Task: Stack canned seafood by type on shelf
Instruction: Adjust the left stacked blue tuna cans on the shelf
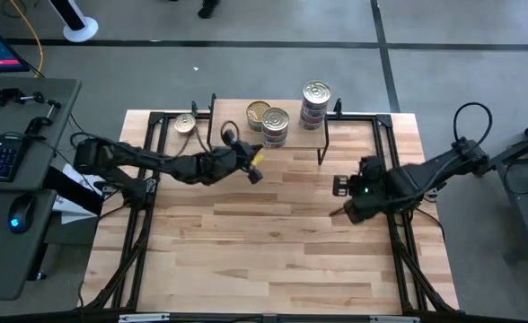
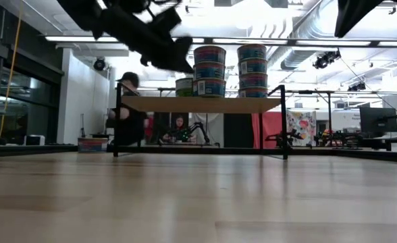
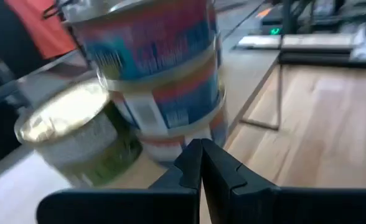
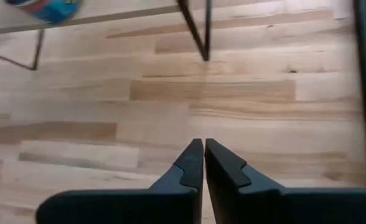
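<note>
The left gripper (image 1: 253, 170) hangs just beside the shelf (image 2: 205, 104), its jaws clenched on nothing, as the left wrist view shows the two fingers pressed together with no tin between them. Directly ahead of those jaws, very near, stands a stack of blue-and-red canned seafood (image 3: 158, 81), three tins high in the low view, and just beside it on the same board sits a single green-labelled tin (image 3: 77, 140) with a gold lid. A second blue-and-red stack (image 1: 315, 103) stands farther along the shelf, well beyond the left jaws, and one more tin (image 1: 185, 124) lies apart from the board, off to the jaws' other side near the counter's back edge. The tins are round and flat, so no long axis matters; a grip would simply span the width. The left arm is clearly the nearer one to every tin except those of the farther stack. The right gripper (image 4: 203, 155) waits over bare counter (image 1: 273, 242), jaws clenched and empty, short of the shelf's wire legs (image 4: 198, 31). The counter is pale wood planking, smooth and level. Beyond it is an open workroom with desks, screens and a person seated in the background.
</note>
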